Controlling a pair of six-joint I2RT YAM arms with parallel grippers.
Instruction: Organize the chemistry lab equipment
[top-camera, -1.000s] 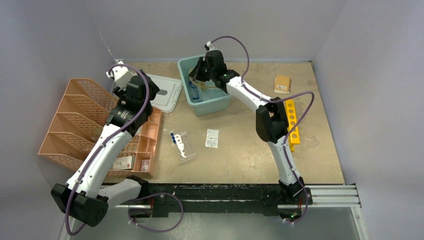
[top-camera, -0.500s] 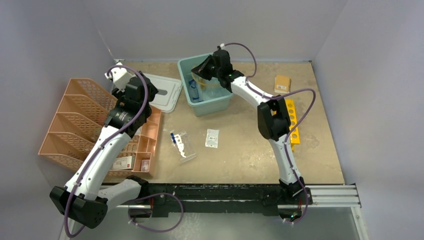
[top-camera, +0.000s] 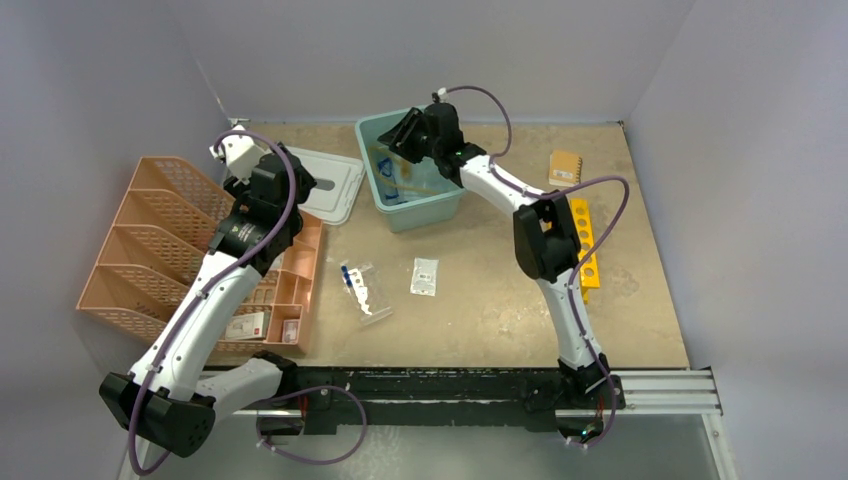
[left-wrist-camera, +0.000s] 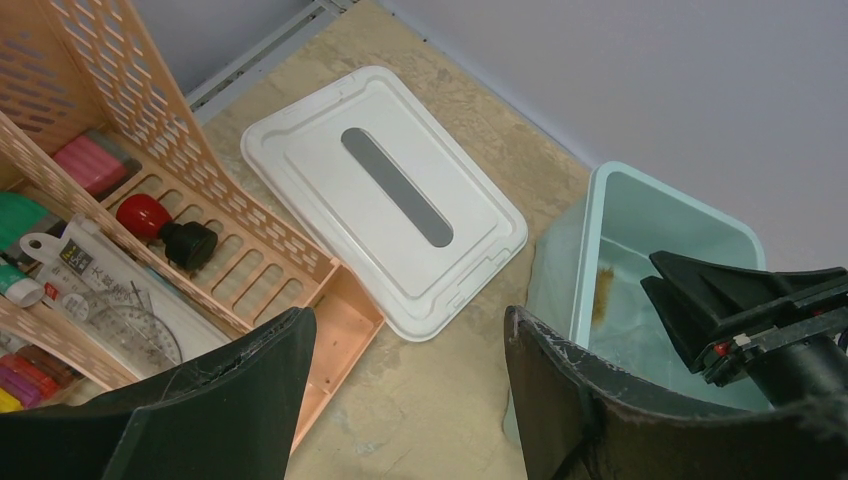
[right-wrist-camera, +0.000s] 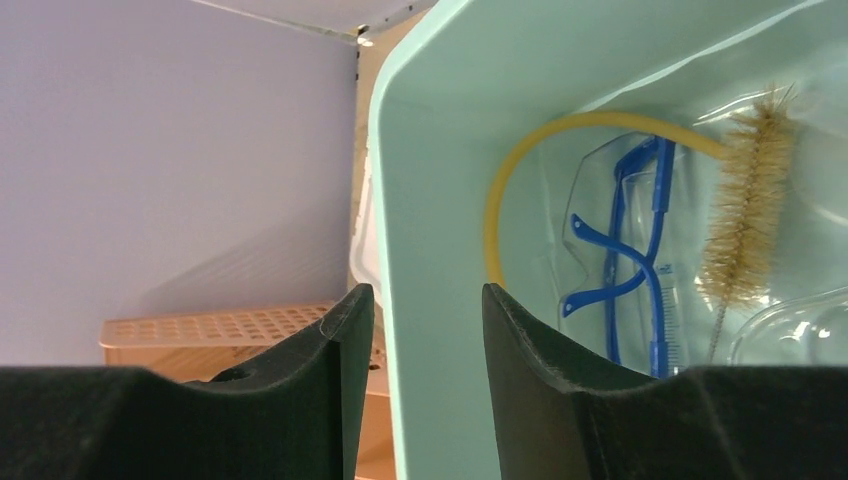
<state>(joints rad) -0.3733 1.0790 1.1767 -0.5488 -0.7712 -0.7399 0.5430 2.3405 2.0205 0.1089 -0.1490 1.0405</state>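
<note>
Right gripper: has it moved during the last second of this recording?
Yes. In the top view the right gripper has shifted toward the far rim of the teal bin, away from the middle of its interior.

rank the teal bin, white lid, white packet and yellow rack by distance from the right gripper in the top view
From the right gripper:
1. teal bin, directly beneath it
2. white lid, to its left
3. white packet, mid-table
4. yellow rack, far right
</note>
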